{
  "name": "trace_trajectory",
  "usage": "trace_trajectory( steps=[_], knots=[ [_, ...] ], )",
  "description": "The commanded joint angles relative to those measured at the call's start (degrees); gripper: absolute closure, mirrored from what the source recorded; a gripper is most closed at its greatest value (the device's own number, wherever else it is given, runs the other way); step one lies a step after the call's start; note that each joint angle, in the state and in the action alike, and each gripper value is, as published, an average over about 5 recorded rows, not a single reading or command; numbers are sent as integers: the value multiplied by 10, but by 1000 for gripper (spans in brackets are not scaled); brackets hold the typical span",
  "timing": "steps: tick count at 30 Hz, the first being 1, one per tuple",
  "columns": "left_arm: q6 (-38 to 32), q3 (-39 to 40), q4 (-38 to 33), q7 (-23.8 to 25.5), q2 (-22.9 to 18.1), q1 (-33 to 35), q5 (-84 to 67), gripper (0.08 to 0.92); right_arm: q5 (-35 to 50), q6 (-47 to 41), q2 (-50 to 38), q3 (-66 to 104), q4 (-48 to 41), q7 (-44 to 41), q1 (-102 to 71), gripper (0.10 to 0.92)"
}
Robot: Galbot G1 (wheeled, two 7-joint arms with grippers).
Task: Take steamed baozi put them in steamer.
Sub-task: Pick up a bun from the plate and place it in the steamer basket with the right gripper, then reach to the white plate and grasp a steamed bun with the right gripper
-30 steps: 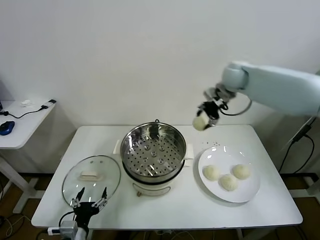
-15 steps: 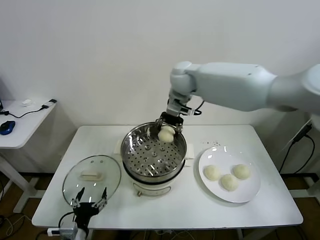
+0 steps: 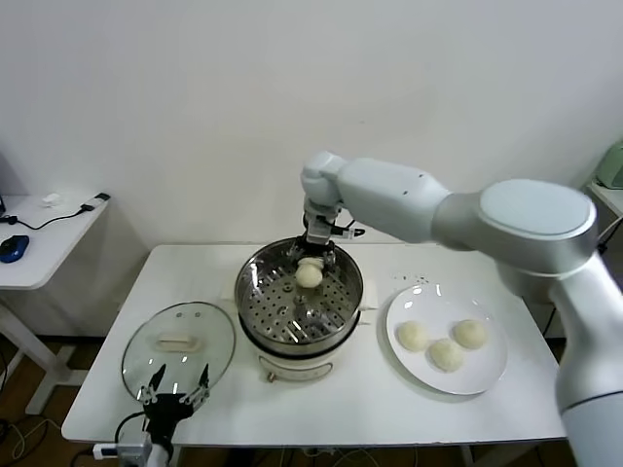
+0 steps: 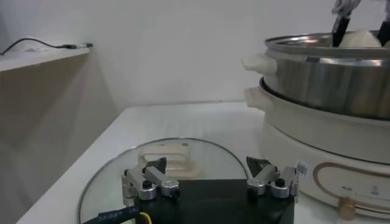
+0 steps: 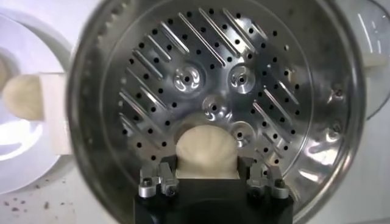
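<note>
The right pincer [image 5: 207,178] hides the held bun's [image 5: 206,152] near side. The pot's [image 4: 332,79] wall hides that bun's underside; the frame crops the pot.

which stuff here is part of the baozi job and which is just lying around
In the job: baozi held by the right gripper over the steamer; three baozi on the plate.
Lying about: glass lid under the idle left gripper; mouse on the side table.

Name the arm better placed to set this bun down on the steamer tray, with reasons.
Right. The right gripper already holds a steamed baozi over the steamer. The left gripper sits open at the table's near edge by the glass lid, holding nothing.
</note>
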Motion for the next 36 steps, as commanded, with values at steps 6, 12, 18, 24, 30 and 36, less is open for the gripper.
trace_trajectory(
  steps=[6, 12, 18, 24, 30, 36],
  knots=[
    [-2, -2, 4, -1, 1, -2, -3, 177, -13, 49, 54, 27, -109, 24, -33, 316],
    [-3, 0, 2, 0, 0, 1, -2, 177, 93, 41, 7, -20, -22, -5, 26, 208],
    [-2, 4, -4, 1, -1, 5, -1, 177, 210, -8, -88, -88, 108, -20, 140, 203],
    [0, 7, -9, 1, 0, 4, 0, 177, 403, -210, -233, -258, 271, -2, 305, 203],
    [-1, 5, -7, 1, 3, -1, -1, 177, 443, -405, -384, -404, 397, 32, 407, 203],
    [2, 3, -7, 0, -1, -6, -3, 177, 503, -551, -480, -457, 499, 84, 377, 203]
  ],
)
